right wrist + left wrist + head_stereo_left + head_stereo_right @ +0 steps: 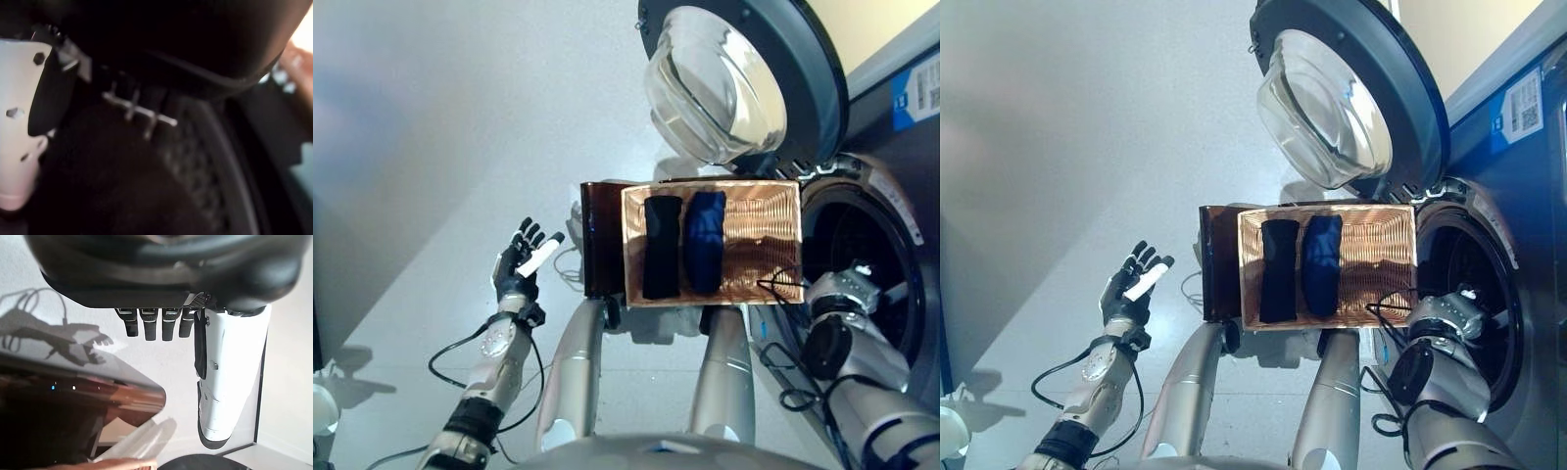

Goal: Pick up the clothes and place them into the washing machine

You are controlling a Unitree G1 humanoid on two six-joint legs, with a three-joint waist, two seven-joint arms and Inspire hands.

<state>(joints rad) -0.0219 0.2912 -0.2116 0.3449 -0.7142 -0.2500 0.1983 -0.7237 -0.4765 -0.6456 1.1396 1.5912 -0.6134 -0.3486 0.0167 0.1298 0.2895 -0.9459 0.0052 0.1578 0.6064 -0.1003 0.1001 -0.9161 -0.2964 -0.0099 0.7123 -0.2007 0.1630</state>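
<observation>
We see the left robot hand [517, 266] held out empty, fingers relaxed; the right robot hand [842, 290] reaches into the washing machine [862, 225] drum, its grip we cannot tell; black cloth [662, 247] and blue cloth [704, 241] lie in the basket [766, 235]

One basket [764, 230] sits in front of the washer [891, 255], just beside its opening. Two rolled clothes lie in the basket, side by side at the end farther from the washer: one black roll [662, 247] and one blue roll [704, 241], a narrow gap between them. One washer door [744, 73] stands open above the basket. Two hands show: one left hand [521, 262] well apart from the basket, one right hand [847, 286] at the washer's opening.
</observation>
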